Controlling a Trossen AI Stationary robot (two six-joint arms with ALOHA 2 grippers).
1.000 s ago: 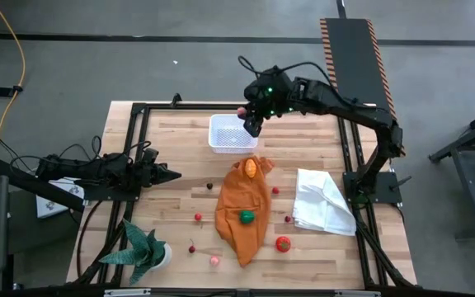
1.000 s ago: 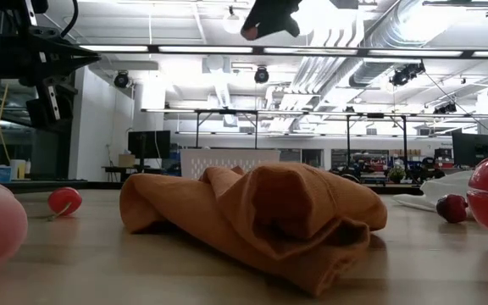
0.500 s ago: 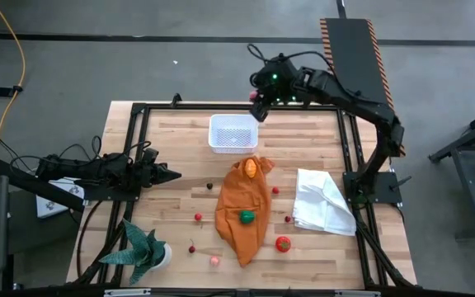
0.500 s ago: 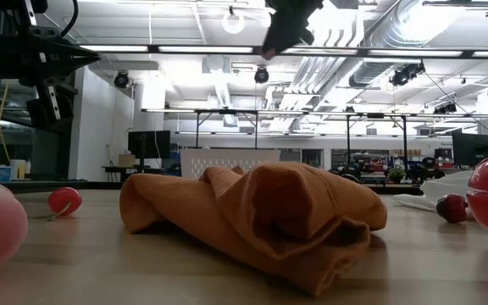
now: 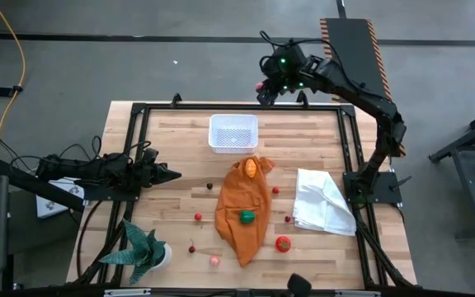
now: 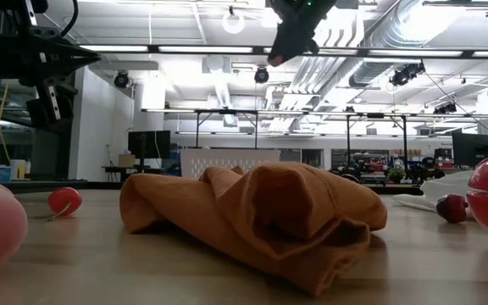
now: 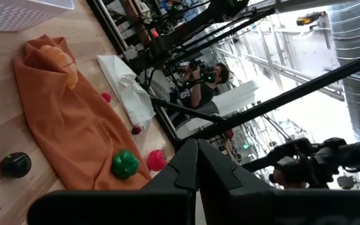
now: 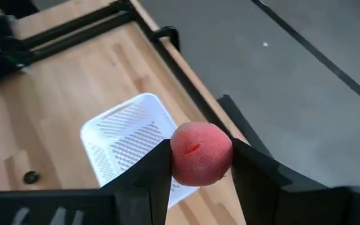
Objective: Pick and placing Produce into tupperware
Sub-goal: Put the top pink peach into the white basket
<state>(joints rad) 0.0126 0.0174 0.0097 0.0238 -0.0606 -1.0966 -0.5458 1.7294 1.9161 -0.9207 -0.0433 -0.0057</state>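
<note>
While the left arm waits low at the left side of the tabletop (image 5: 180,132), its tool (image 5: 174,175) pinched fully closed and empty, the right arm reaches high over the far edge. The right tool (image 8: 200,164) grips a pink-red ball of toy fruit (image 8: 200,154) between its two dark fingers (image 8: 147,177), one pressed to each side of the fruit. From above, that tool (image 5: 262,88) sits just past the far rail, beyond and to the right of the white tub (image 5: 233,134). The tub stands near the far edge, and the top view shows only its dotted base inside.

An orange cloth (image 5: 242,210) lies crumpled in the middle of the tabletop, just in front of the tub. An orange piece (image 5: 251,167) rests on its far end and a green piece (image 5: 246,217) on its near half. A white cloth (image 5: 324,200) lies to the right of it. Small red pieces are scattered around the orange cloth: one (image 5: 275,190) between the two cloths, one (image 5: 198,218) to the left, and a bigger red one (image 5: 283,243) near the front. A dark piece (image 5: 209,186) sits left of the cloth, and a pink one (image 5: 214,260) near the front edge. A spiky green potted plant (image 5: 143,249) stands at the front left corner.
</note>
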